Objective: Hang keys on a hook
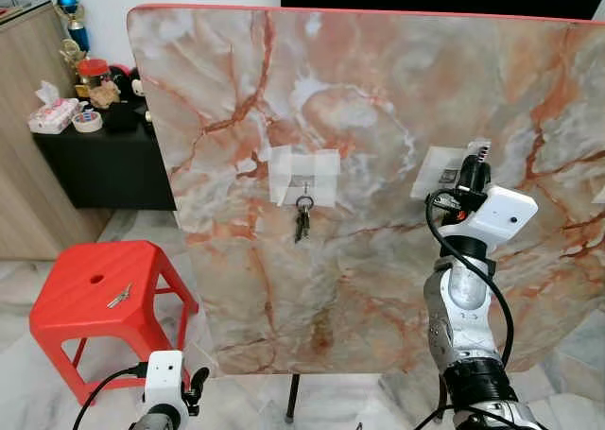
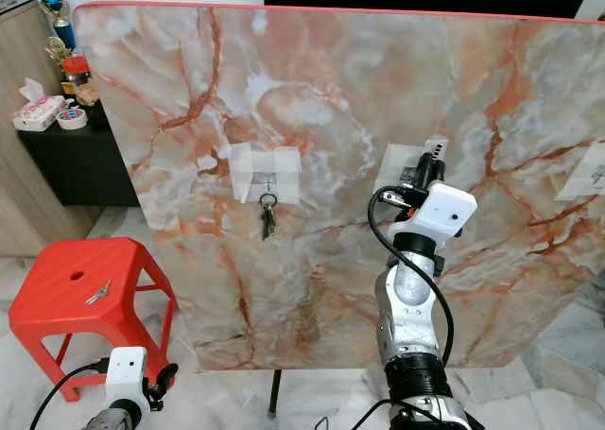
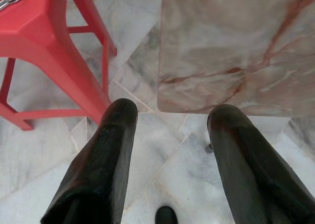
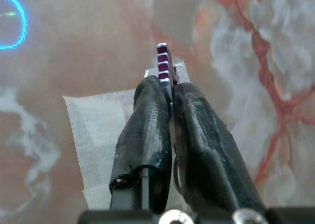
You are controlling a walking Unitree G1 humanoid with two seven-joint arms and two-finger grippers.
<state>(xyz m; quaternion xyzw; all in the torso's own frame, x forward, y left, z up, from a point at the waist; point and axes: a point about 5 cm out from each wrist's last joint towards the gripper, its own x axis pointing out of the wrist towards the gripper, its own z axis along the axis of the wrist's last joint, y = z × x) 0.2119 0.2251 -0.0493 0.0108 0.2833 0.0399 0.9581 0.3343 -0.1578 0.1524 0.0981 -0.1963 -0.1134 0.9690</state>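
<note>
Key (image 4: 163,61) upright, apparently, between fingers (image 4: 145,130)

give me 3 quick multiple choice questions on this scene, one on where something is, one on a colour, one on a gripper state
1. Where does the loose key lie?
A. on the stool's seat
B. on the floor
C. on the black cabinet

2. What colour is the stool?
A. blue
B. red
C. white

3. How are the right gripper's fingers?
A. spread wide, holding nothing
B. shut on a key
C. shut on a roll of tape

Answers:
1. A: the loose key rests on the seat of the stool, beside its centre hole.
2. B: seat and legs are red throughout.
3. B: the right gripper is raised at a taped patch on the marble board, its fingers pressed together on a key whose tip sticks out past them.

Another bunch of keys already hangs on the left hook.
</note>
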